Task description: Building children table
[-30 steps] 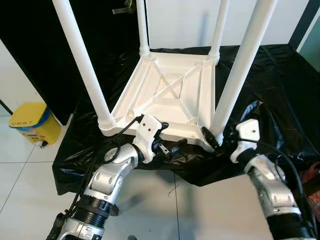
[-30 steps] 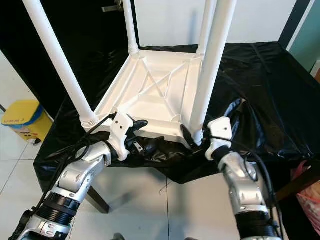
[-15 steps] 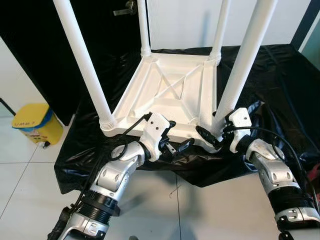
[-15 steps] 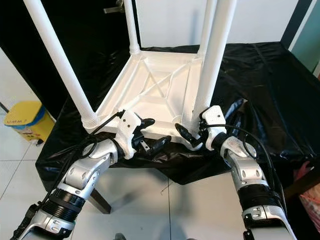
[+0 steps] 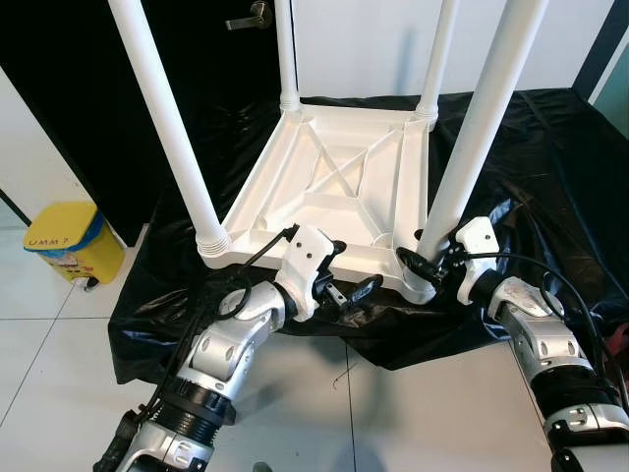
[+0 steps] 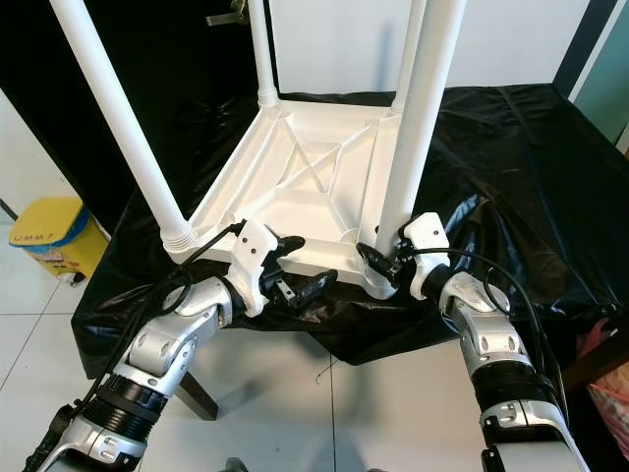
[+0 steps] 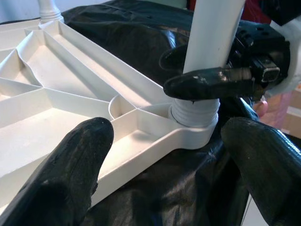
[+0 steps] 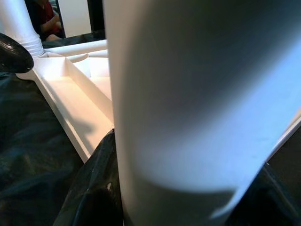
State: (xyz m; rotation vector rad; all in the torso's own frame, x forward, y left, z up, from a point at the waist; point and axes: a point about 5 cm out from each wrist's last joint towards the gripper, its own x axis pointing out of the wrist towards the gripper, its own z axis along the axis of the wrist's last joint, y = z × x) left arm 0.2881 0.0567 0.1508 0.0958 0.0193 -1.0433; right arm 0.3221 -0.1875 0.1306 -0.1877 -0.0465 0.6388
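Currently, the white moulded-plastic children's table (image 5: 339,192) lies upside down on the black plastic sheet (image 5: 536,157), its four white tubular legs standing upward. Your right gripper (image 5: 425,267) has its black fingers closed round the base of the near right leg (image 5: 482,113), just above the threaded collar seated in the corner socket. Your left gripper (image 5: 346,291) hovers at the near rim of the tabletop, fingers spread wide and holding nothing.

Expect the table to be light and rigid, with a smooth, slippery surface. The legs are long, so force applied high up would likely lever the whole frame over. Grip low, at the collar, as the right gripper does now. Use the left gripper to pin the ribbed near rim if the table shifts.

Note that the near rim sits close to the edge of the covered surface, and the sheet may slide beneath it. The yellow bin (image 5: 61,240) stands on the floor well to the left. Open room lies above the sheet to the right.
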